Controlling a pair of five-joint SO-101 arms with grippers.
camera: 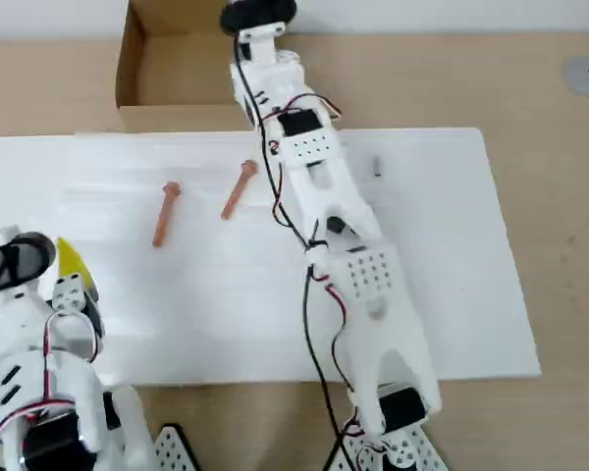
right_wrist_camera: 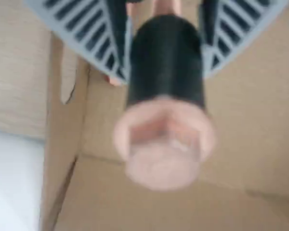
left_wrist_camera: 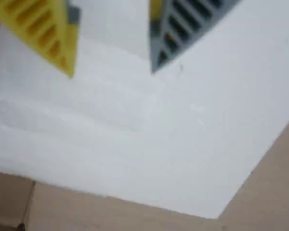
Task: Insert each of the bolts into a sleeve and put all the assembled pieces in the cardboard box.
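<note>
Pale pink hex-head bolt (right_wrist_camera: pixel 164 144) sits inside a black cylindrical sleeve (right_wrist_camera: pixel 166 62), and the pair is clamped between the grey ribbed fingers (right_wrist_camera: pixel 86 33) of the right claw (right_wrist_camera: pixel 164 29). It hangs over the open brown cardboard box (right_wrist_camera: pixel 135 207) at the far side of the tan desk (camera: pixel 560 196). First loose copper-coloured bolt (camera: pixel 167 213) and second loose copper-coloured bolt (camera: pixel 239 188) lie near each other on the white foam board (camera: pixel 452 294). Small dark piece (camera: pixel 377 167) on the board is too small to identify. Left claw (left_wrist_camera: pixel 111 70) is spread wide with nothing in it, above the board's near left part
</note>
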